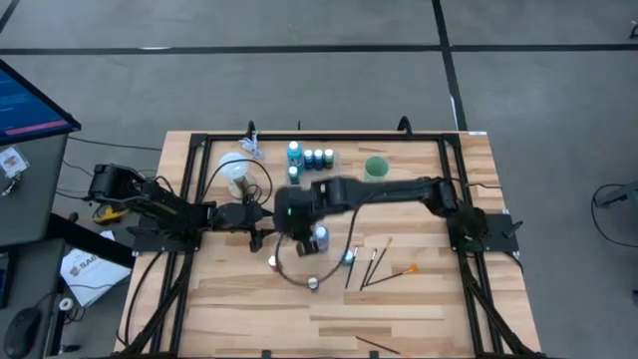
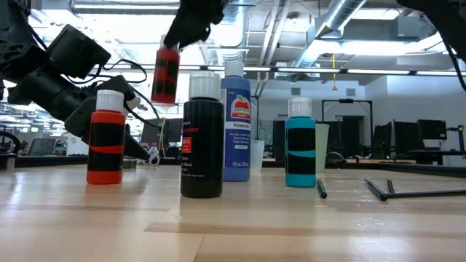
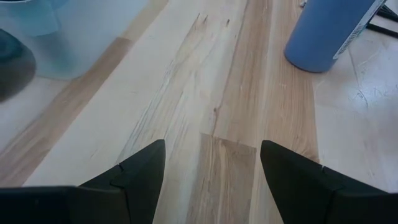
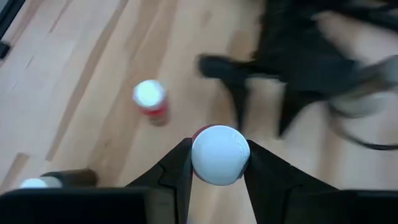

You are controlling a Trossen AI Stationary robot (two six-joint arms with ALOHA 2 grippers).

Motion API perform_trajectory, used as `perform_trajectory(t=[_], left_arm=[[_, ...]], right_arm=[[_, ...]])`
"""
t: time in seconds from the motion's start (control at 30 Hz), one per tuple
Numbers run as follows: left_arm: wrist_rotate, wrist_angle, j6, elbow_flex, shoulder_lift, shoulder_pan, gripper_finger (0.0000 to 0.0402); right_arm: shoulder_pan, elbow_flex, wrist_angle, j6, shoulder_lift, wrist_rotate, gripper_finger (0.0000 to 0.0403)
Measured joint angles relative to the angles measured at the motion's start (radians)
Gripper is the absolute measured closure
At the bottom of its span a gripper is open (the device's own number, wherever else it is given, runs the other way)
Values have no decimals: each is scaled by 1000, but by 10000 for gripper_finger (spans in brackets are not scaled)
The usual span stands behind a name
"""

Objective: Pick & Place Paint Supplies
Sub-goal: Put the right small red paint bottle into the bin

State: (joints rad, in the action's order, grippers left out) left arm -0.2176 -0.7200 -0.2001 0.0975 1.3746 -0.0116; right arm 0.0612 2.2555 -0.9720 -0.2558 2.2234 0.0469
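Note:
My right gripper (image 4: pixel 219 157) is shut on a red paint bottle (image 2: pixel 166 73) and holds it in the air over the table's middle (image 1: pixel 297 235). On the table below stand another red bottle (image 2: pixel 106 138), a black one (image 2: pixel 202 138), a blue one (image 2: pixel 235 124) and a teal one (image 2: pixel 300 145). Several more bottles (image 1: pixel 311 157) stand in a row near the far edge. Thin brushes (image 1: pixel 377 265) lie flat to the right. My left gripper (image 3: pixel 211 168) (image 1: pixel 261 227) is open, low over bare wood just left of the right gripper. My right gripper pinches the red bottle at its white cap (image 4: pixel 220 154), one finger on each side. The fingers come from above, pointing down. The bottle hangs below them, lifted clear of the table and slightly tilted (image 2: pixel 166 76).
A translucent green cup (image 1: pixel 376 167) stands right of the far bottle row. A pale clear container (image 1: pixel 235 167) sits at the far left. Dark cables (image 1: pixel 289 269) loop over the wood near the standing bottles. Open wood lies toward the near edge (image 1: pixel 329 319).

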Motion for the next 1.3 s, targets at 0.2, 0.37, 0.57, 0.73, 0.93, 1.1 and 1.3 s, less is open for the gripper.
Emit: perform_trajectory(t=[0.2,0.37,0.57,0.73,0.93,1.1,1.3], left_arm=[[0,0,1,0,0,0,154],[-3,0,8,0,0,0,154],[-23,0,28,-2,0,0,154],[-23,-1,37,-2,0,0,154],[-27,-3,37,-2,0,0,154],[-27,-5,35,-3,0,0,154],[-27,-7,28,-3,0,0,154]], right_arm=[[-131,95,-58,-29,-8,-9,288],[-238,94,-93,-11,-31,-10,288],[-301,92,-91,-8,-26,-5,289],[-323,68,-58,14,-27,-3,289],[-337,-13,-14,41,-26,1,289],[-339,-70,45,48,-27,1,289],[-344,-72,39,66,-27,1,289]])
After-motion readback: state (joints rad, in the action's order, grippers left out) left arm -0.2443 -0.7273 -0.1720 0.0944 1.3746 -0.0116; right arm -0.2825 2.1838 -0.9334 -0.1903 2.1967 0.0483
